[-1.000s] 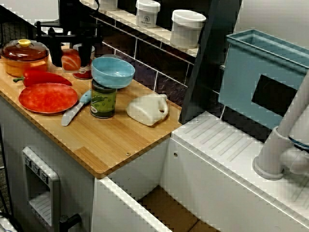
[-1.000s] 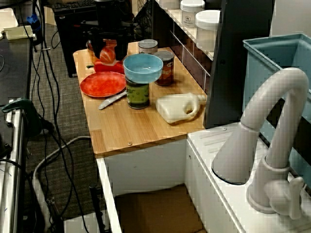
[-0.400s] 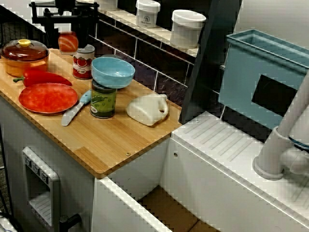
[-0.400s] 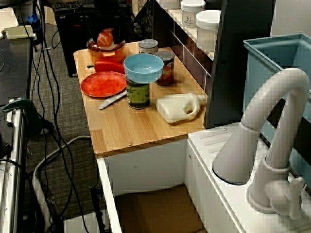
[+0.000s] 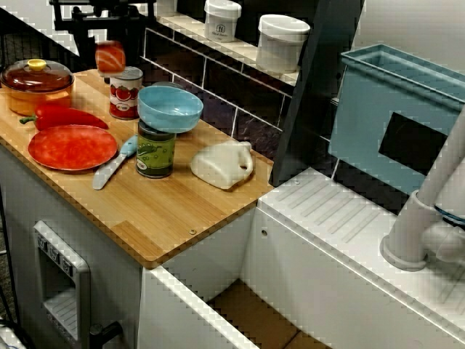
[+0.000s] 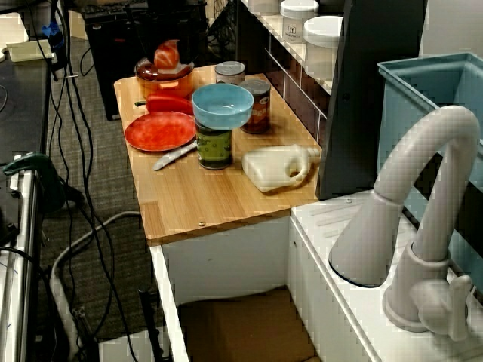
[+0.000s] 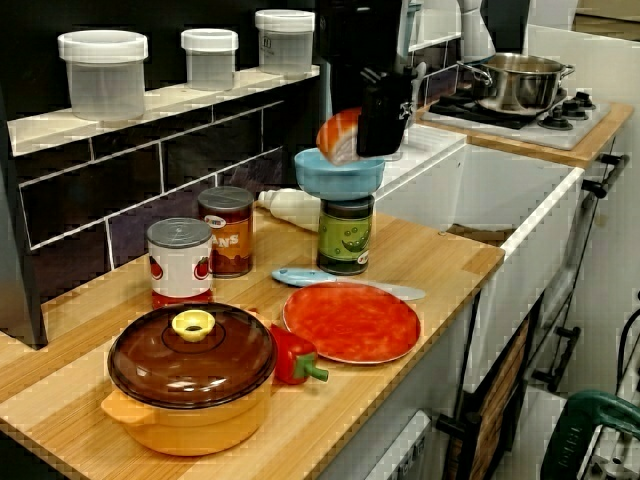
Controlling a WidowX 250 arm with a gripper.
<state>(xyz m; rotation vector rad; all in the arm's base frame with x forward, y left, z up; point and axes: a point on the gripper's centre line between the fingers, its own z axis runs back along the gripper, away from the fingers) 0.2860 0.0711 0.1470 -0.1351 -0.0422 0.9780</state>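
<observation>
End effector [image 5: 110, 43] grips red-orange food piece [image 5: 110, 58] above wooden counter [image 5: 171, 211].

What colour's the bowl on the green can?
Light blue round bowl, clearest in the view from above.

Pale wood counter, shiny kitchen ware, dull black tool

The counter [image 5: 182, 211] is light wood with a fine grain and satin sheen. The tool [image 7: 355, 130] looks matt black, and the red-and-white piece [image 7: 335, 138] it grips is smooth and glossy. The orange pot [image 7: 185, 415] shines like plastic under a brown see-through lid. The red plate [image 7: 350, 320] and blue bowl [image 5: 170, 107] are smooth and slick. The cans [image 7: 180, 260] have metal tops and paper labels. The white jug [image 5: 221, 163] is dull plastic, and the wall tiles [image 7: 150, 150] are dark and glossy.
</observation>
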